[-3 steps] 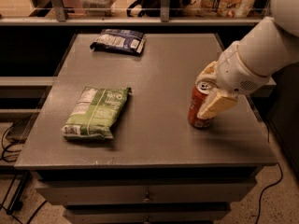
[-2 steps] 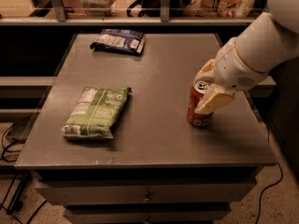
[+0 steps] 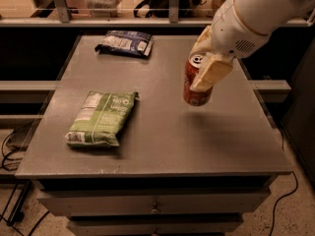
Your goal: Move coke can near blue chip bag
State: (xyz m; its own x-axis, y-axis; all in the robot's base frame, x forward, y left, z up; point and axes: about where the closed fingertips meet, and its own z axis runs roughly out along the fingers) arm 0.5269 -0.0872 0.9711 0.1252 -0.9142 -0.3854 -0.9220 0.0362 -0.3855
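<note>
The coke can (image 3: 196, 85), red-orange with a silver top, hangs upright above the right half of the grey table (image 3: 162, 141), its shadow below it. My gripper (image 3: 203, 68) comes in from the upper right and is shut on the can, one cream finger (image 3: 210, 72) across its front. The blue chip bag (image 3: 125, 43) lies flat at the table's far edge, left of centre, well apart from the can.
A light green chip bag (image 3: 101, 117) lies on the table's left half. A metal rail and shelf run behind the table. Drawers (image 3: 155, 205) sit under the tabletop. Cables lie on the floor at left and right.
My gripper has lifted the coke can off the table and carried it up and a little toward the far side. The two bags have not moved.
</note>
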